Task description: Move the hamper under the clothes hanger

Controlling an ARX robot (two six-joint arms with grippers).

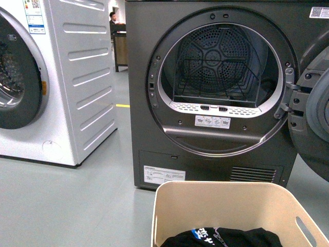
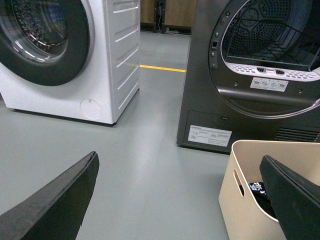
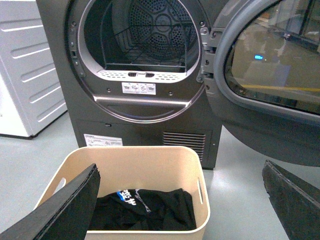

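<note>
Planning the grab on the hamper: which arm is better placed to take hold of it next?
Likely right. The right gripper is open over the hamper, a handled side wall between its fingers; the left gripper mostly faces floor, with the hamper off to one side.

1. White sticker [image 1: 212, 122] below the dryer [image 1: 139, 77] door opening: too small for me to read.
2. White label [image 1: 164, 175] on its lower panel: illegible.
3. Blue-white print [image 3: 128, 196] on the black garment [image 3: 165, 215] in the hamper [image 3: 150, 165]: unreadable.
</note>
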